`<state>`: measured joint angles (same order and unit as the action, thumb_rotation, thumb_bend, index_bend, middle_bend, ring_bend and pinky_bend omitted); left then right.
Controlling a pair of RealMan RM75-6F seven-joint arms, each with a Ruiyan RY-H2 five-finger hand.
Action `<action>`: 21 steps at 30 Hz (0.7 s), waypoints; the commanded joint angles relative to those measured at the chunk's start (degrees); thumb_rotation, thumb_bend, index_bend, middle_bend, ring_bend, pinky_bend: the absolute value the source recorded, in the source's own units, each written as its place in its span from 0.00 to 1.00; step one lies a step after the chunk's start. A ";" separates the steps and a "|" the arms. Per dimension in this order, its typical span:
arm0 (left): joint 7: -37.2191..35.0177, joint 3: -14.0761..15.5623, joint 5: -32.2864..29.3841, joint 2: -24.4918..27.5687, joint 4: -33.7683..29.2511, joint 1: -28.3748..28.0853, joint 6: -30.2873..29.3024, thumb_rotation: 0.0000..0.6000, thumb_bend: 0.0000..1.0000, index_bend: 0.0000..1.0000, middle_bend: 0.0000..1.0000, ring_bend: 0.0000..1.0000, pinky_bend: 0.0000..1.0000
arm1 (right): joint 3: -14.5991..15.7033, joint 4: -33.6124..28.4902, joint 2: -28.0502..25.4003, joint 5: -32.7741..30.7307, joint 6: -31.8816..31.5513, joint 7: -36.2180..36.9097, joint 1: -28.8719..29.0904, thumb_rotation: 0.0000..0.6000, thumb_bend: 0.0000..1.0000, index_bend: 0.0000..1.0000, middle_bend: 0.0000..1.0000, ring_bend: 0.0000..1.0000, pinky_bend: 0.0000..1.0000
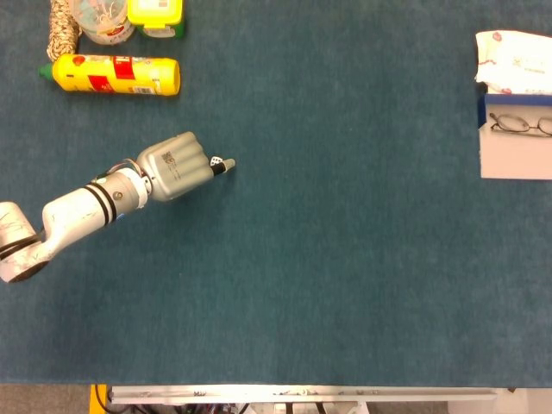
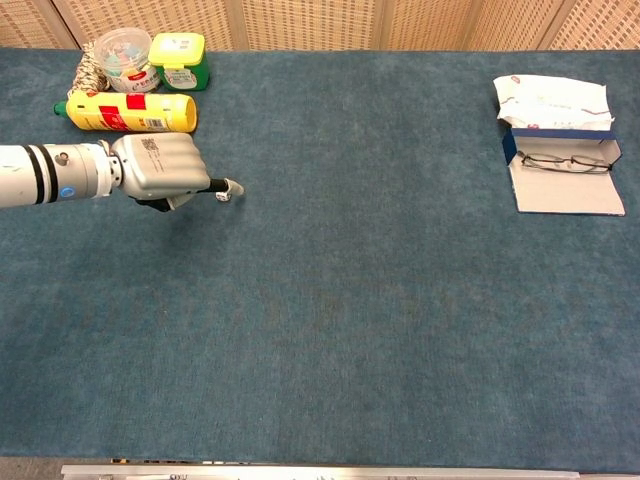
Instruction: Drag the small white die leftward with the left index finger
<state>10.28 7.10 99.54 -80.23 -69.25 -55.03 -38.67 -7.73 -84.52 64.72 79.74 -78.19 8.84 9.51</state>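
Note:
The small white die point(image 1: 215, 160) point(image 2: 222, 196) lies on the blue table cloth point(image 1: 328, 259) at the left. My left hand point(image 1: 175, 166) point(image 2: 160, 170) reaches in from the left, its other fingers curled into a fist. Its extended index fingertip point(image 1: 226, 164) point(image 2: 234, 186) rests over the die, which is partly hidden beneath it. The hand holds nothing. My right hand appears in neither view.
A yellow bottle point(image 1: 116, 74) point(image 2: 128, 112) lies on its side just behind the left hand. A yellow-lidded green box point(image 1: 155, 13), a clear tub point(image 1: 102, 21) and a rope roll point(image 1: 62, 26) stand behind it. At the far right are an open glasses case point(image 1: 516, 138) and a white packet point(image 1: 515, 62).

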 commanded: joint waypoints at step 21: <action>1.59 2.18 0.30 0.95 1.21 0.83 -2.18 1.00 0.98 0.11 1.00 0.91 1.00 | 0.16 -0.18 0.00 0.09 -0.09 -0.50 -0.09 1.00 0.06 0.34 0.32 0.17 0.26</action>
<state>11.85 9.26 99.85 -79.31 -68.08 -54.22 -40.82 -7.58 -84.70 64.72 79.82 -78.28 8.35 9.42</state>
